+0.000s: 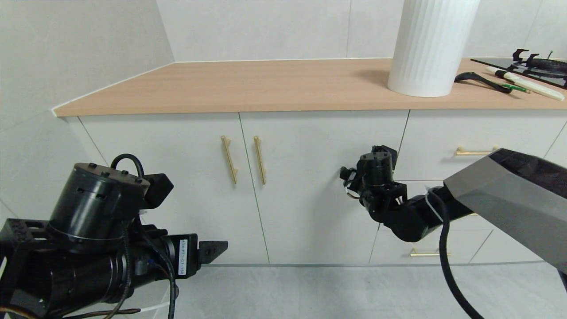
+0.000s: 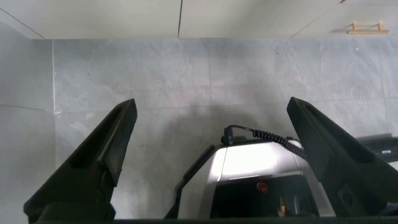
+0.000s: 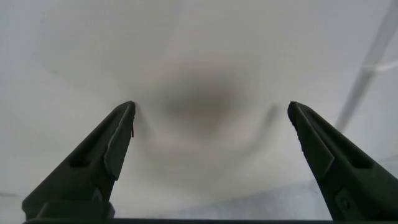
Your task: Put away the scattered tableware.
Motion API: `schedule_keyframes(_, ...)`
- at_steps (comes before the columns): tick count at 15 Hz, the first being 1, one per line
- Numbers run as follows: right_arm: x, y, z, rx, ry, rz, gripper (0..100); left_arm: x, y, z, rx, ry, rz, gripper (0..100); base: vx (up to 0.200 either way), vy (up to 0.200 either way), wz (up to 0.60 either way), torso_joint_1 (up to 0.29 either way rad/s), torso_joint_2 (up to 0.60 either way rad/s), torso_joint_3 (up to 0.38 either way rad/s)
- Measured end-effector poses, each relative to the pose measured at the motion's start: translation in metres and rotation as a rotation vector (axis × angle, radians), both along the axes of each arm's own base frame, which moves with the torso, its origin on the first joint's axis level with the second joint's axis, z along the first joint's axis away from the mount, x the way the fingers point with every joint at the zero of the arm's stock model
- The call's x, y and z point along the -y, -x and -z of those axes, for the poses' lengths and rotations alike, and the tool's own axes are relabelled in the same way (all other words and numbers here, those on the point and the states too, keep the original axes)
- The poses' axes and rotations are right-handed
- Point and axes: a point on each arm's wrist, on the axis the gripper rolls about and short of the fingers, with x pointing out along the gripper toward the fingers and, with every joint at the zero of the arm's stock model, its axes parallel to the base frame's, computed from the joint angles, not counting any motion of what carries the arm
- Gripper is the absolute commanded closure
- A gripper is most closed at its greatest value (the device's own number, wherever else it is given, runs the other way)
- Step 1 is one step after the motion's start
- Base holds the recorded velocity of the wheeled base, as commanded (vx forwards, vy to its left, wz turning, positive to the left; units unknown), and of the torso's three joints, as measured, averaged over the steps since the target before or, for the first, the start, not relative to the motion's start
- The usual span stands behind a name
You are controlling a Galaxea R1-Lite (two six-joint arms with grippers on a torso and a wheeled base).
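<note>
1. The tableware is not put away yet. A black ladle (image 1: 480, 81) and a long white utensil (image 1: 527, 83) lie loose on the wooden countertop (image 1: 248, 84), far at the robot's right, just beside a tall white ribbed container (image 1: 432, 48).
2. No utensil is in a gripper, so I judge that the task is at its very beginning, or nearly.
3. The right gripper (image 3: 211, 115) is released, its fingers wide apart with nothing between them. It is close to the white cabinet front (image 1: 310, 186), below the countertop and near the seam where the drawers begin.
4. All doors and drawers look closed. The gold drawer handle (image 1: 475, 152) is untouched, to the right of this gripper.
5. The left gripper (image 2: 211, 109) is also released and empty, low at the robot's left, pointing at the grey floor (image 2: 186, 81).
6. What is left, in my judgement: to open a storage place, then to take each utensil and carry it in.
</note>
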Motion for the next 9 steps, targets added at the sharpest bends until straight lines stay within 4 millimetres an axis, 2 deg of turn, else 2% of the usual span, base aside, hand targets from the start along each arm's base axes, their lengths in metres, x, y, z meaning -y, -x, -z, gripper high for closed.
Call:
schedule_keyframes(3, 0.007, 0.031, -0.014, -0.053, 0.0, -0.136, 0, -0.001, 0.001, -0.002, 0.008, 0.004, 0.0, 0, 0.0, 0.0, 0.0, 0.0, 0.0, 0.0)
schedule_keyframes(6, 0.026, 0.084, -0.041, -0.093, 0.05, -0.359, 0, -0.004, 0.005, -0.007, 0.031, 0.017, -0.001, 0, 0.0, 0.0, 0.0, 0.0, 0.0, 0.0)
schedule_keyframes(9, 0.055, 0.137, -0.076, -0.043, 0.115, -0.455, 0, -0.014, 0.018, -0.02, 0.095, 0.021, 0.013, 0, 0.0, 0.0, 0.0, 0.0, 0.0, 0.0)
